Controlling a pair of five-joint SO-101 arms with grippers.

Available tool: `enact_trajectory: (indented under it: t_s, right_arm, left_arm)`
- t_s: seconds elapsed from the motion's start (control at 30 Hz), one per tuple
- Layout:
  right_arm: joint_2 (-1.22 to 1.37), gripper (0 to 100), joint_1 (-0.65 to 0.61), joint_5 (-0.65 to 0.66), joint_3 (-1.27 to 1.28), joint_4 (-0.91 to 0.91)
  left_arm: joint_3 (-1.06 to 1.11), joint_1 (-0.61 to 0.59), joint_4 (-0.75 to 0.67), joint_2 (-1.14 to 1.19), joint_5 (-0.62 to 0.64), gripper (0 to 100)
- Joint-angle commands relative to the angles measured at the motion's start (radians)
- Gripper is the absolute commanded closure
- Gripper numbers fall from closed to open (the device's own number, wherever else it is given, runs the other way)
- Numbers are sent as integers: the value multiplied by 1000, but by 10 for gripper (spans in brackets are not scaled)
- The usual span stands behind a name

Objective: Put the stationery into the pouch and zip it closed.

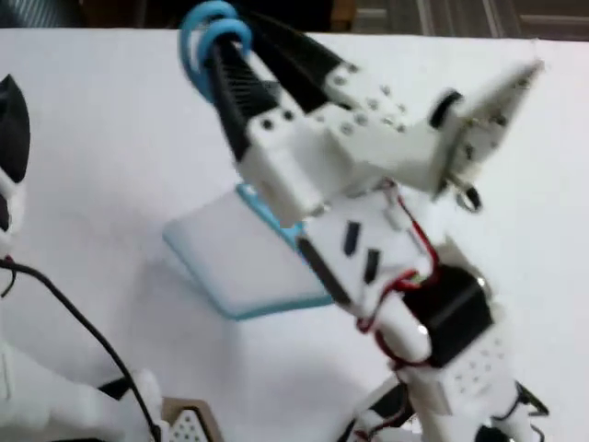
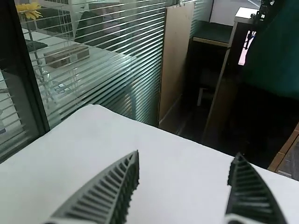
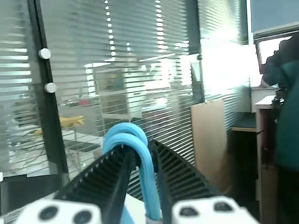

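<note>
pouch point(image 1: 230, 262) sits flat on the white table point(image 1: 110, 138), just past the arm bases and partly tucked under the raised right arm. it's a pale, nearly white rectangle with a light blue trim along its edges. can't tell from up top whether the zip is open, or if anything's inside.

left gripper point(image 2: 187, 158) hangs low over bare tabletop with its ribbed black fingers spread wide, nothing between them.

further back and higher up, the right gripper point(image 3: 140, 156) is lifted well above the table, beyond the pouch's far side. its jaws are pinched tight on a light blue looped thing point(image 3: 126, 137), two rounded loops poking out past the fingertips point(image 1: 210, 23). honestly can't tell what kind of stationery it is.
</note>
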Motion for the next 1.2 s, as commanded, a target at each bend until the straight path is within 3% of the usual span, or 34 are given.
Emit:
enact_trajectory:
  t_s: [0.0, 0.23, 0.4, 0.6, 0.77, 0.97, 1.17]
  right_arm:
    - [73, 981, -45, -9, -143, -8]
    - [231, 981, -110, -9, -313, 81]
    - [292, 981, -140, -9, -315, 82]
    - [378, 981, -145, -12, -284, 71]
    - [452, 981, -165, -126, -270, 71]
    - [475, 981, -208, -155, -270, 85]
    - [443, 981, -220, -157, -269, 127]
  left_arm:
    - [-12, -7, -14, -18, -6, 688]
    - [-8, -22, 32, -33, -110, 690]
    - [3, -162, 49, -30, -120, 689]
    - [207, -286, 48, -36, -133, 688]
    - [282, -377, 46, -36, -172, 690]
    - [364, -501, -52, -31, -175, 689]
    - [471, -516, -101, -31, -176, 688]
